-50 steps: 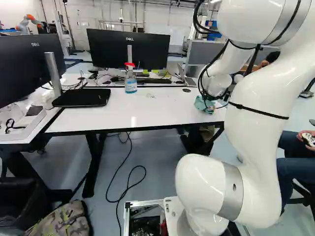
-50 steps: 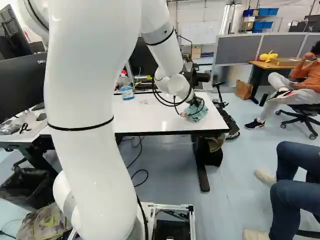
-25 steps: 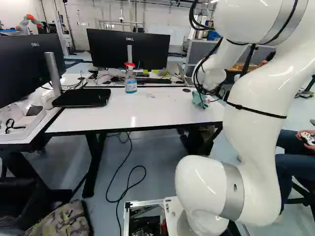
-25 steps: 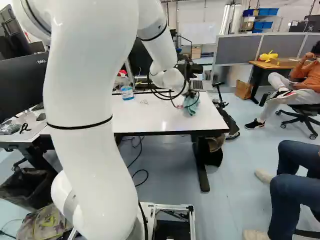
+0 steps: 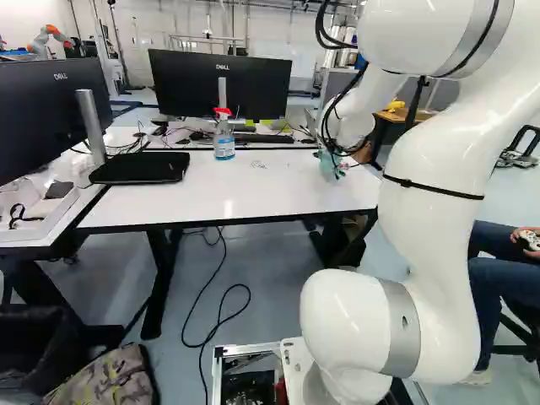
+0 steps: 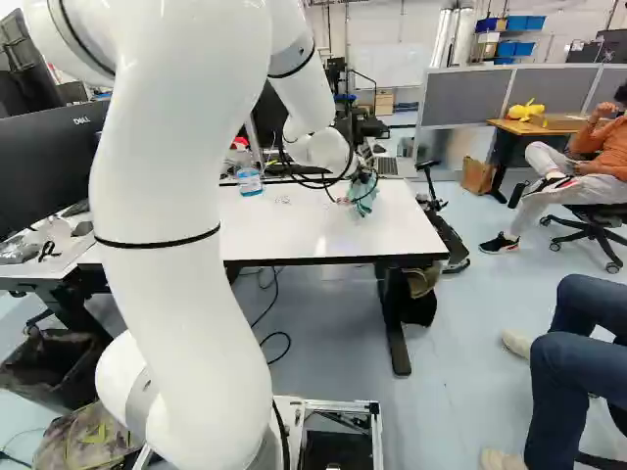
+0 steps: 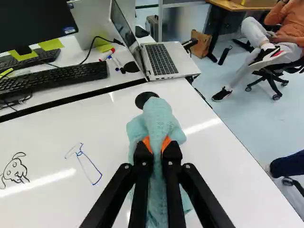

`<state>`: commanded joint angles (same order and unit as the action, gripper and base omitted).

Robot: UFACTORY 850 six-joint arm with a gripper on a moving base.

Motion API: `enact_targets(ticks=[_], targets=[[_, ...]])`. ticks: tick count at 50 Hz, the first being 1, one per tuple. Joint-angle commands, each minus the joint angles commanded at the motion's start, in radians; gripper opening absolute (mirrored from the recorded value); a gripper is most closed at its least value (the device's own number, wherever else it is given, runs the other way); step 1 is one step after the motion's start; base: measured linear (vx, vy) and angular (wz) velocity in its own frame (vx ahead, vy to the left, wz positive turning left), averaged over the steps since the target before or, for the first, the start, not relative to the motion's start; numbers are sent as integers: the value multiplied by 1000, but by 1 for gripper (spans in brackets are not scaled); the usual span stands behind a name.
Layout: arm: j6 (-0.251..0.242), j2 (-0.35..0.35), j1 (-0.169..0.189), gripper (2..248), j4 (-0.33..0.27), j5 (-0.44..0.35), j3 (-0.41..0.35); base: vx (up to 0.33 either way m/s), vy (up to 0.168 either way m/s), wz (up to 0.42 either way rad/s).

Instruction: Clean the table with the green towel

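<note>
The hand (image 6: 364, 177) held the green towel (image 7: 158, 116) pinched between its fingers, near the right edge of the worktop (image 7: 61, 123); the laptop (image 7: 161, 59) stood ahead, broad white surface stretched left.

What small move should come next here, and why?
Probably sweep the green towel sideways over the blue drawing: the gripper is shut on the cloth, and that drawing lies beside it, its lines plain on the tabletop, with the dog sketch beyond.
</note>
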<state>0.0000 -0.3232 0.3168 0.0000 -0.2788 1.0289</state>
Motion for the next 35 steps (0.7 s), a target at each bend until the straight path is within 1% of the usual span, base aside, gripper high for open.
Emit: enact_targets(ticks=[28, 35], targets=[[0, -51, -81, 37, 0, -6, 61, 0, 0, 0], [0, -67, -100, 37, 0, -18, 81, 0, 0, 0]])
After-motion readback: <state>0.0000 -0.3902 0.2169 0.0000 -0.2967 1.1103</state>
